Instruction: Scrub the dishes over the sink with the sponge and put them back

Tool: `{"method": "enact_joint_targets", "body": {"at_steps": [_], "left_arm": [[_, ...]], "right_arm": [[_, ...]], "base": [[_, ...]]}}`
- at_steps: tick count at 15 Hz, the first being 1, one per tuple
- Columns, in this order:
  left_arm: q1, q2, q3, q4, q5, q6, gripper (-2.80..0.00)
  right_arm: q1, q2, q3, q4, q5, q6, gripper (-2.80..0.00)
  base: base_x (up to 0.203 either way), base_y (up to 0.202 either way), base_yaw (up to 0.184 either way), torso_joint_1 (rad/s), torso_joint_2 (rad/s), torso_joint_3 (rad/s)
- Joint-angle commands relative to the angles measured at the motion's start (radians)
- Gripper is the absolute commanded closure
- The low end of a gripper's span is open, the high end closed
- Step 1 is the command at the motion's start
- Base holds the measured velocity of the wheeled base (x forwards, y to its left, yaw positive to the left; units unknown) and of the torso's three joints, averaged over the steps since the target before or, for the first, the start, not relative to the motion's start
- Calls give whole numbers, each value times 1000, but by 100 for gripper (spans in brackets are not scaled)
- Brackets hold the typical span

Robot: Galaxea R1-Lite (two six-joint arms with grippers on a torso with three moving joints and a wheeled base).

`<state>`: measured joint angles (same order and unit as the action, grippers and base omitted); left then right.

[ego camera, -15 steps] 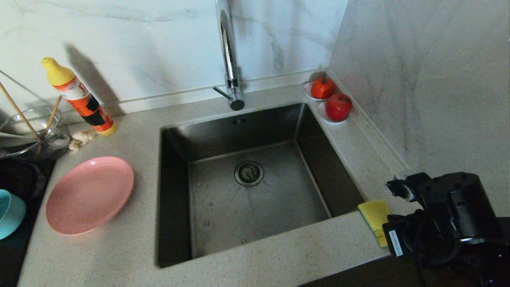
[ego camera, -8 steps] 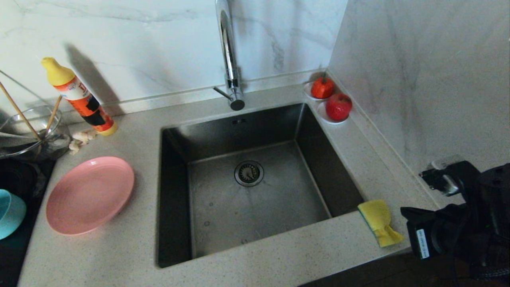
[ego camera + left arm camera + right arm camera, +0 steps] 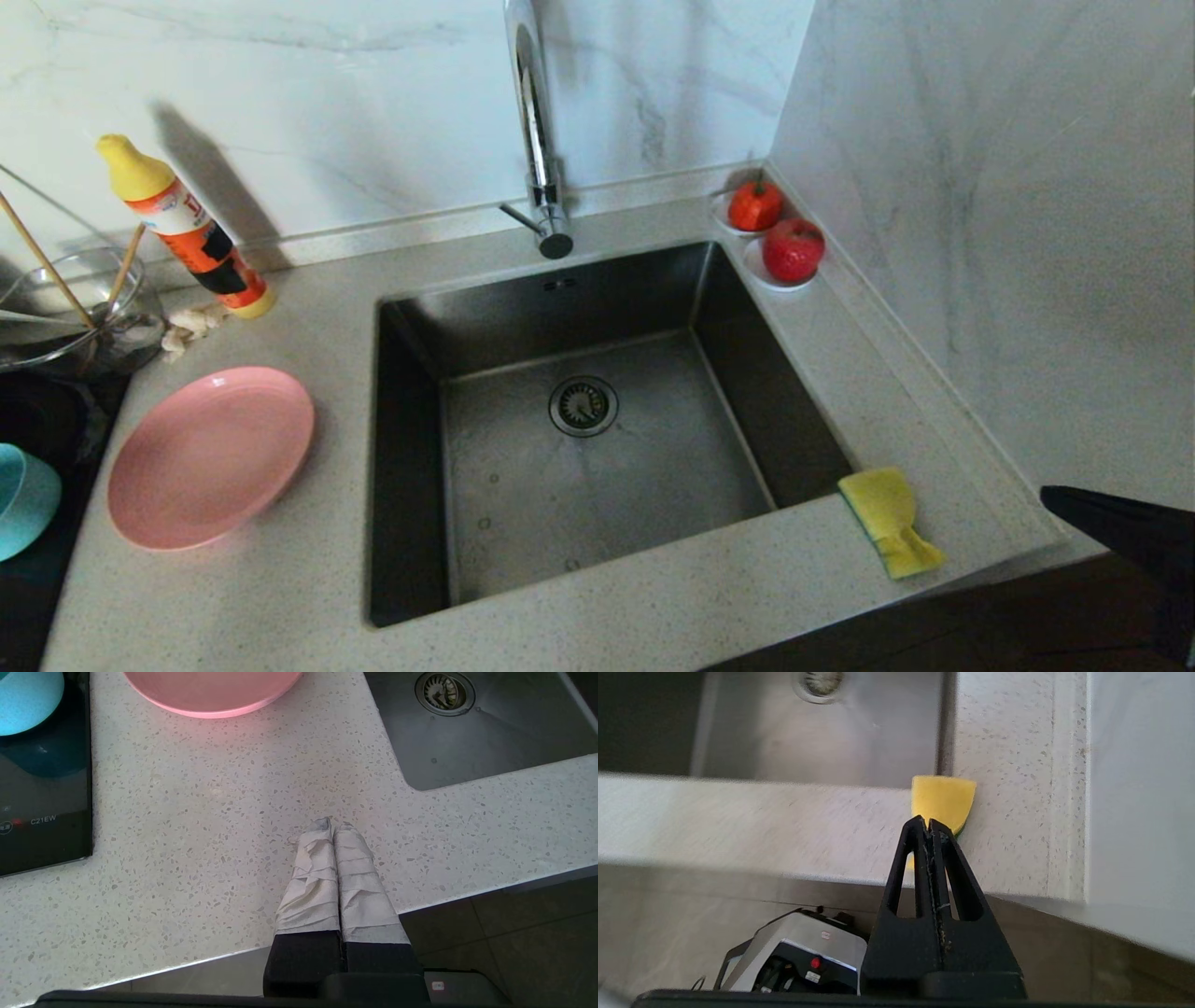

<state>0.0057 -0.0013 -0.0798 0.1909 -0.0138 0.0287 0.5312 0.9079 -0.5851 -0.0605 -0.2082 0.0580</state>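
White marble walls (image 3: 980,187), speckled countertop (image 3: 280,579)

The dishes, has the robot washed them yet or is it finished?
Nobody can tell from looks. The pink plate lies on the counter and the teal bowl beside it. The sponge lies by the sink, untouched. Both the right gripper and left gripper are shut, holding nothing. No scrubbing is under way.

Left fingers (image 3: 355,877) wrapped in white tape; right fingers (image 3: 906,868) black, triangular.
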Motion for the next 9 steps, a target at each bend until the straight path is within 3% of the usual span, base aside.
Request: {"method": "enact_joint_targets", "body": {"at_steps": [1,3,5,9], "left_arm": [[0,0,0,1,0,0,0],[0,0,0,1,0,0,0],[0,0,0,1,0,0,0],[0,0,0,1,0,0,0]], "right_arm": [[-77,-201,28,50,130,-39,0],[-176,-282,36,101,253,-69,0],[-222,-354,41,142,366,-77,0],[-291,-505,68,215,455,-79,0]], "base": [[0,0,0,0,0,0],[0,0,0,0,0,0],[0,0,0,0,0,0],[0,0,0,0,0,0]]}}
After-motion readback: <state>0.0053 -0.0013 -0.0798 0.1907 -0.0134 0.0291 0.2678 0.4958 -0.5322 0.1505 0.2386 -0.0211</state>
